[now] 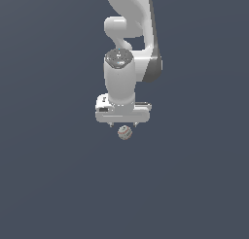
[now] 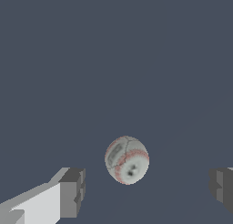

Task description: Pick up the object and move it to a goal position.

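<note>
The object is a small whitish-grey ball (image 1: 124, 132) with faint red seams, like a tiny baseball. In the exterior view it lies on the dark grey floor just below my gripper (image 1: 123, 125), whose short fingertips barely show under the white hand. In the wrist view the ball (image 2: 126, 160) lies between the two grey finger pads (image 2: 73, 192), with a clear gap on each side. The jaws stand wide apart and touch nothing. The gripper is open and empty.
The floor (image 1: 48, 175) is a plain dark grey-blue surface with no other objects in view. The white arm (image 1: 129, 34) rises behind the gripper toward the top of the exterior view.
</note>
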Controlling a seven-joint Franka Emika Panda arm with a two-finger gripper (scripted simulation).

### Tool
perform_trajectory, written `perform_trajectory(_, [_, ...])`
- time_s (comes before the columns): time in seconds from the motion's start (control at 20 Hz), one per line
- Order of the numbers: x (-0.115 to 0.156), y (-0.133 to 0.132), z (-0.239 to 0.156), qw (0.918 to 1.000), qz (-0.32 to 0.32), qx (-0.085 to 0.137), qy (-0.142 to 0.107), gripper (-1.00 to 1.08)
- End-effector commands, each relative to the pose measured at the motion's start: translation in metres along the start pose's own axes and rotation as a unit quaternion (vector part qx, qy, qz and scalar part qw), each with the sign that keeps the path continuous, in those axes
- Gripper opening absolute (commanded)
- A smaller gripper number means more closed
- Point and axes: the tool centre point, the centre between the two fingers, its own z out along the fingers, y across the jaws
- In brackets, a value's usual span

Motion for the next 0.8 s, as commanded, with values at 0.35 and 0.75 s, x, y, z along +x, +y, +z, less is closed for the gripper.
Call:
perform_trajectory(0.35, [-0.0026,-0.0071,0.0014,0.9997,-0.024,-0.001,0.001,1.0])
perform_trajectory(0.75, [-0.0034,-0.0081,0.0027,0.9998,-0.02,-0.001,0.001,1.0])
